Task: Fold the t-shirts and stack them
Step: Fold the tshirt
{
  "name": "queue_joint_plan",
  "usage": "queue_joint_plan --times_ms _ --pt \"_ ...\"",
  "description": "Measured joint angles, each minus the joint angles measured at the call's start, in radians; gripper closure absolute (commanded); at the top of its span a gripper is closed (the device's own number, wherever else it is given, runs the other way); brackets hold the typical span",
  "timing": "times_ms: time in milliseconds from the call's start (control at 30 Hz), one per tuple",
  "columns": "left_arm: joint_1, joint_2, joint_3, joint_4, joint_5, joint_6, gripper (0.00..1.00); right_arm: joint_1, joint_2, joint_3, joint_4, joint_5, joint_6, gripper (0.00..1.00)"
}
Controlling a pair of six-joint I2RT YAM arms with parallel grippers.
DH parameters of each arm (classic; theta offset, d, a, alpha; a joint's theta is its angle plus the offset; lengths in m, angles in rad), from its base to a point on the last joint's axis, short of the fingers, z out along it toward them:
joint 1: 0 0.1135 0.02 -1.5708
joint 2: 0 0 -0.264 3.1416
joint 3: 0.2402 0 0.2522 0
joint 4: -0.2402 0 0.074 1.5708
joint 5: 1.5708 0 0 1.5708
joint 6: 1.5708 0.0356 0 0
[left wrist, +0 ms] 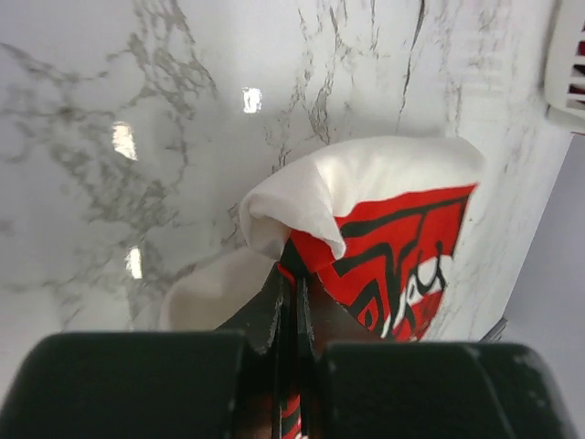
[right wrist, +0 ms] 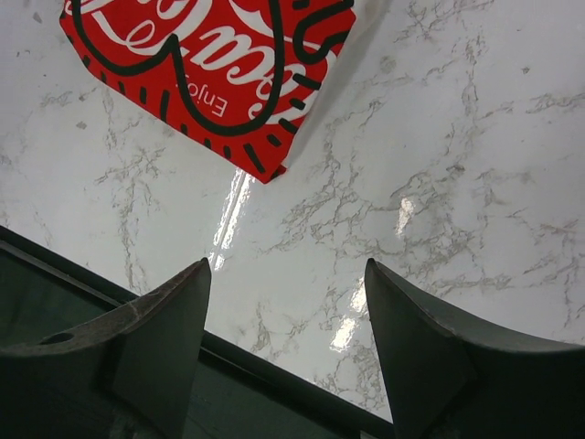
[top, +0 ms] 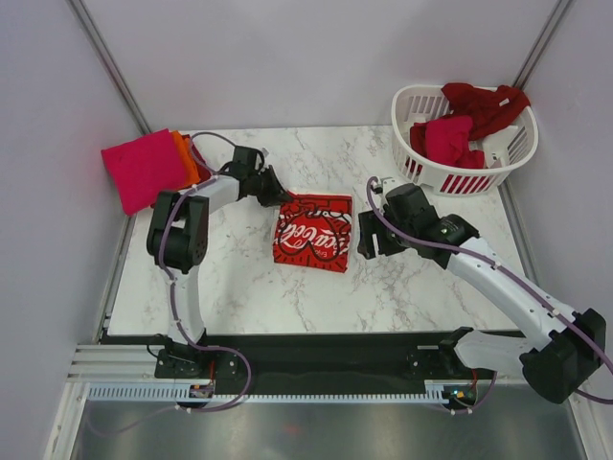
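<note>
The left jaws are clenched on the far-left corner of the one red Coca-Cola t-shirt (top: 313,233), which lies folded at the middle of the counter (top: 239,278), its white inside curled up at the pinch. The right jaws stand released, holding nothing, just right of that shirt. Three folded shirts sit stacked at the counter's far left corner, the magenta-pink shirt (top: 144,168) over the orange shirt (top: 188,158) over a dark red one. The one white basket (top: 463,182) at far right holds two more: the crimson shirt (top: 448,139) and the dark red shirt (top: 488,103), draped over its rim.

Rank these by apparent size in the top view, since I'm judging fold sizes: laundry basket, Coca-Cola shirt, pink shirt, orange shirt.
1. laundry basket
2. Coca-Cola shirt and pink shirt: they look alike, so tied
3. orange shirt: only a strip shows
</note>
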Motion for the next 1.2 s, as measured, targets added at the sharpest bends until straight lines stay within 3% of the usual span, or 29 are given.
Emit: queue_joint_plan --times_ms 167,367,600,833,967,1067,1167,1200 --pt "0.098 -0.089 0.063 -0.14 0.021 0.038 0.98 0.0 -0.027 -0.004 0.006 -0.005 0.0 0.23" --pt "0.204 -0.108 0.267 -0.305 0.028 0.117 0.98 0.0 -0.05 -0.009 0.011 -0.019 0.0 0.22" --pt "0.272 -0.108 0.436 -0.472 0.037 0.185 0.98 0.0 -0.072 -0.022 0.015 -0.026 0.0 0.2" --pt "0.293 -0.057 0.48 -0.519 0.131 0.22 0.92 0.0 -0.076 -0.024 0.021 -0.026 0.0 0.19" --pt "0.288 0.046 0.48 -0.521 0.217 0.235 0.84 0.0 -0.073 -0.037 0.035 -0.027 0.0 0.17" --pt "0.282 0.117 0.48 -0.525 0.265 0.249 0.73 0.0 -0.056 -0.042 0.043 -0.038 0.002 0.17" --pt "0.271 0.185 0.51 -0.542 0.319 0.267 0.46 0.0 -0.009 -0.042 0.074 -0.063 0.012 0.16" --pt "0.267 0.206 0.531 -0.544 0.327 0.273 0.42 0.0 0.014 -0.042 0.091 -0.076 0.019 0.16"
